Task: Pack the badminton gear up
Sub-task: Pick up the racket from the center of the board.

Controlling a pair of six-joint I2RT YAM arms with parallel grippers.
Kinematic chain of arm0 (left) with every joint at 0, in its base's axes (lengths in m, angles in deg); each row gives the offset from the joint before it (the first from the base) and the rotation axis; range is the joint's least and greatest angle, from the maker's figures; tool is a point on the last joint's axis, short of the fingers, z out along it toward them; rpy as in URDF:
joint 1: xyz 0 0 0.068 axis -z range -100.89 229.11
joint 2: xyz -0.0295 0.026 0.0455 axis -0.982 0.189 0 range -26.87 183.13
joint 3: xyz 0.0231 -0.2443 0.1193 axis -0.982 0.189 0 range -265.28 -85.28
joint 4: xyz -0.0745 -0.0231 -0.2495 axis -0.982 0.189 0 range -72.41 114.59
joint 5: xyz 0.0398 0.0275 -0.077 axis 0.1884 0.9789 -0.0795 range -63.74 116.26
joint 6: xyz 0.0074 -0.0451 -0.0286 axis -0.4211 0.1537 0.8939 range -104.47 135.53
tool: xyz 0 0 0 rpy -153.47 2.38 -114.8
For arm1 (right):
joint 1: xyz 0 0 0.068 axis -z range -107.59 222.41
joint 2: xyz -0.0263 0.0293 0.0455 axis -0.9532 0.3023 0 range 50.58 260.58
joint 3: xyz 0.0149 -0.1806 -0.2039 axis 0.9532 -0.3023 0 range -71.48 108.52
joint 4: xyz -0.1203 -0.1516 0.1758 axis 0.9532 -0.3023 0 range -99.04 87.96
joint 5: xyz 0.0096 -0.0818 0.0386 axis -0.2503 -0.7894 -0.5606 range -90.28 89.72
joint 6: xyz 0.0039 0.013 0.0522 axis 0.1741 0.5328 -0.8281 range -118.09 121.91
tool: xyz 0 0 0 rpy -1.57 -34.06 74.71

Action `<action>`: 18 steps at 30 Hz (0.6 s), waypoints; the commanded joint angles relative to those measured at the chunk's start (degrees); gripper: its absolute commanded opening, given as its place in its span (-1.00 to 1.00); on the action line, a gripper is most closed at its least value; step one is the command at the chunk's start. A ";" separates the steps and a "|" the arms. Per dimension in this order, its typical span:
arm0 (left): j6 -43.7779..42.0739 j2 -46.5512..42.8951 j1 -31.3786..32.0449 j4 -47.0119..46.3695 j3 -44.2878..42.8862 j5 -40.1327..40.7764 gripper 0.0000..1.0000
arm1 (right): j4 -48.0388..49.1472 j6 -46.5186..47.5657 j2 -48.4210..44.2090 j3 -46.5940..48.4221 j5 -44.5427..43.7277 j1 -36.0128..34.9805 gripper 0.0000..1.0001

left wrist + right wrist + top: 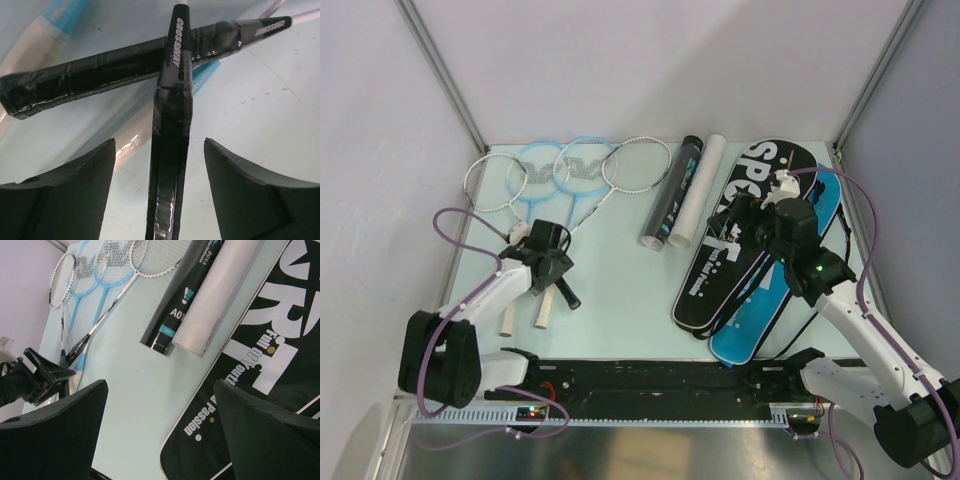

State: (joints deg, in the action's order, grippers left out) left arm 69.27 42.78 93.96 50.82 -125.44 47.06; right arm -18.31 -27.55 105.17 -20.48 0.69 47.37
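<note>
the four rackets (570, 172) lie fanned at about 10 o'clock on the table (620, 280), heads toward the far wall and handles bunched at the near end. the left fingers (65, 200) stand wide, straddling one black handle (170, 150) with a gap on each side. that handle rests over a second black handle (100, 70), which crosses it toward 12 o'clock. a racket is probably light and stiff in the frame, but its thin shaft and strings look fragile, so the wrapped handle is the place to close. the wrap is glossy and may slip. the right fingers (55, 440) are wide too and hold nothing, over the black bag (260, 355), which lies partly over the blue bag (770, 305) at 3 o'clock. both bags look soft and floppy.
</note>
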 commanded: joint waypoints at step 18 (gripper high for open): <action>-2.13 -8.15 3.17 -0.54 -9.13 7.92 -1.00 | 0.89 0.28 -2.78 -0.11 9.31 -0.04 0.99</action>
State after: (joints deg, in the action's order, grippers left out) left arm 69.40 41.29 94.53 52.22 -130.49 47.26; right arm -18.48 -26.37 104.56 -20.96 8.47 47.35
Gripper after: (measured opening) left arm 0.280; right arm 0.986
